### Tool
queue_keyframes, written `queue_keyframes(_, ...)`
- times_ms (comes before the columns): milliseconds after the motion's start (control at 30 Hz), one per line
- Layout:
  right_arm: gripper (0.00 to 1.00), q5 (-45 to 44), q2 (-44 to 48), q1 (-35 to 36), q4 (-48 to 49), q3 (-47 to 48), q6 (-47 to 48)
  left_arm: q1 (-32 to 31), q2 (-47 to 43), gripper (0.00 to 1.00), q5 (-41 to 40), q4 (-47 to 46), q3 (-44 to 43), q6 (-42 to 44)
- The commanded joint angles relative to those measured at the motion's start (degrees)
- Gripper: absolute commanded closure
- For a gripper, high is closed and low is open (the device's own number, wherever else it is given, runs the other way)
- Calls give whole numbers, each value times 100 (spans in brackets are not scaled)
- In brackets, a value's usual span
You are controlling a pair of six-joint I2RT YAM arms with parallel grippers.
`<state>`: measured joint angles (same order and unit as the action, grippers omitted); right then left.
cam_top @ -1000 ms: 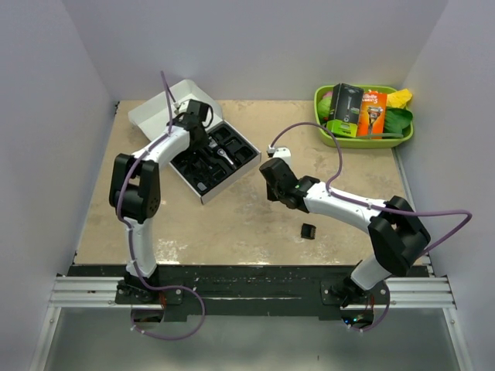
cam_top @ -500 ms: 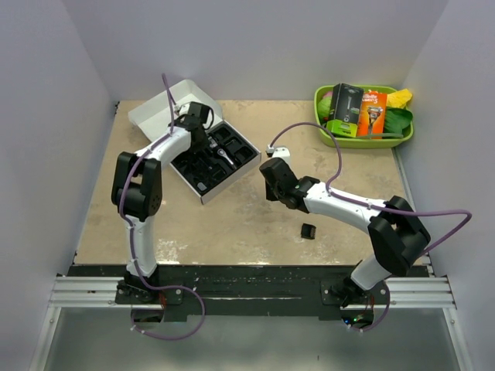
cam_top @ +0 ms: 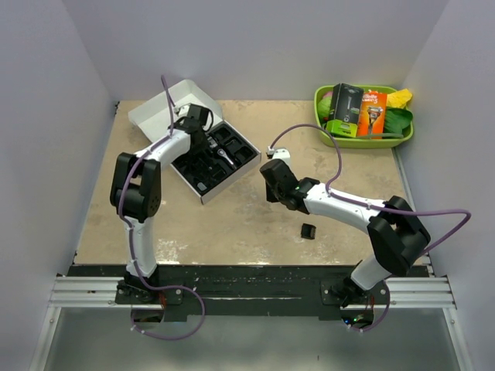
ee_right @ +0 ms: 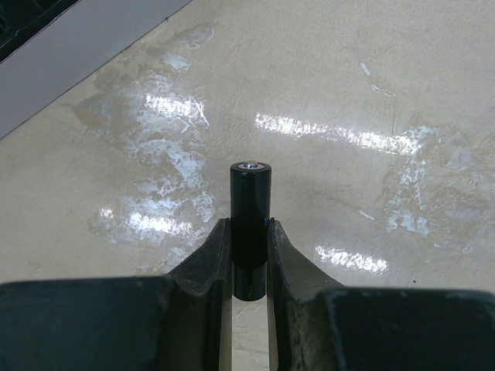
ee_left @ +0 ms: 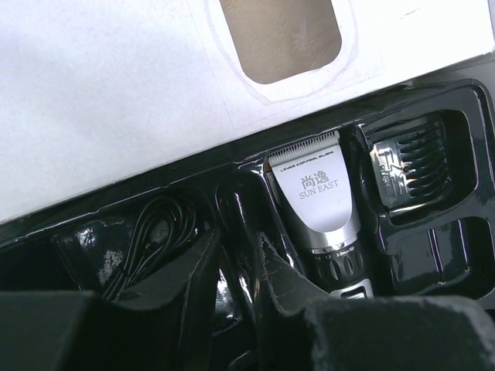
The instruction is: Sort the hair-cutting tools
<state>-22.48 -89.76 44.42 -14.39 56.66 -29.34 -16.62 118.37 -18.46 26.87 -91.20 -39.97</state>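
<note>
Since a second ago your left gripper (ee_left: 240, 267) has stayed almost still over the box; your right arm has hardly shifted.

Far left corner of the table (cam_top: 100, 224): the white box lid (ee_left: 116, 93) with its cut-out window, and the black moulded insert (cam_top: 203, 184) beside it. Your left fingers stand a little apart above the insert, with nothing clamped. In the insert lie, left to right, the coiled black cord (ee_left: 147, 239), the clipper (ee_left: 321, 201), lettered "SUN EAST" under two Chinese characters, and a comb attachment (ee_left: 406, 166). Your fingers cut off the clipper's lower body.

Middle of the table: your right gripper (ee_right: 249, 228) is clamped on a small black cylinder (ee_right: 251, 185) with a silver tip, held upright above bare table.

Toward the near edge, right of middle: a small black piece (cam_top: 309, 230) lies alone, its form too small to make out.

Far right corner: the green tray (cam_top: 363, 141) holds the black and orange razor packs (cam_top: 357, 108); their print is too small to read.
</note>
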Motion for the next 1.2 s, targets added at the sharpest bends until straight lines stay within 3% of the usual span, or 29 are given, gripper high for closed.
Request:
queue_keyframes(0, 100, 60, 90, 14, 235, -41, -10, 10, 11, 71, 70, -24, 295, -152)
queue_keyframes(300, 100, 68, 151, 22, 209, -41, -1, -52, 29, 73, 70, -15, 234, -143)
queue_keyframes(433, 100, 68, 169, 31, 191, -33, 16, -113, 2, 99, 114, -7, 208, -73)
queue_keyframes(467, 100, 77, 178, 23, 183, -33, 8, -131, -15, 100, 132, 2, 216, -55)
queue_keyframes(667, 100, 86, 309, 22, 77, 11, -10, -376, -164, 100, 211, 55, 225, 489)
queue_keyframes(900, 100, 7, 669, 93, -317, 231, -1, -903, -920, 100, 378, -288, 1172, 929)
queue_keyframes(1167, 100, -169, 1240, 93, -731, 214, -98, -1326, -1772, 100, 791, -498, 2009, 640)
